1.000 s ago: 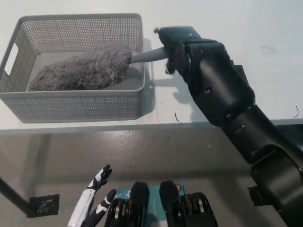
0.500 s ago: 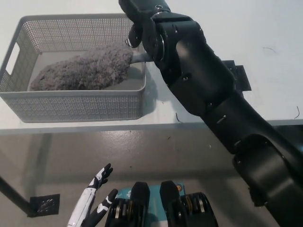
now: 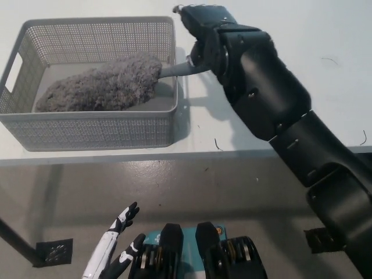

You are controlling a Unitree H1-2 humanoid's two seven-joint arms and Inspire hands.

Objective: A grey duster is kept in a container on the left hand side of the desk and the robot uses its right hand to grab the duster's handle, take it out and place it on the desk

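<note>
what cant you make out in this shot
All in the head view:
- Far end of the grey plastic handle of the fluffy grey duster: hidden by the black right hand; that hand does not grip it.
- Floor of the grey perforated plastic basket beneath the duster: covered.
- White left hand, open at lower left: wrist cut off by the bottom edge.
- Dark specks on the white desk: too small to identify.

1. One grey duster (image 3: 99, 87) lay in the upper left of the frame.
2. One grey mesh container (image 3: 87, 132) held it.
3. One white counter (image 3: 325, 35) carried both.
4. Two robot hands showed: one black right hand (image 3: 203, 29) at top centre and one white left hand (image 3: 116, 244) at lower left.
</note>
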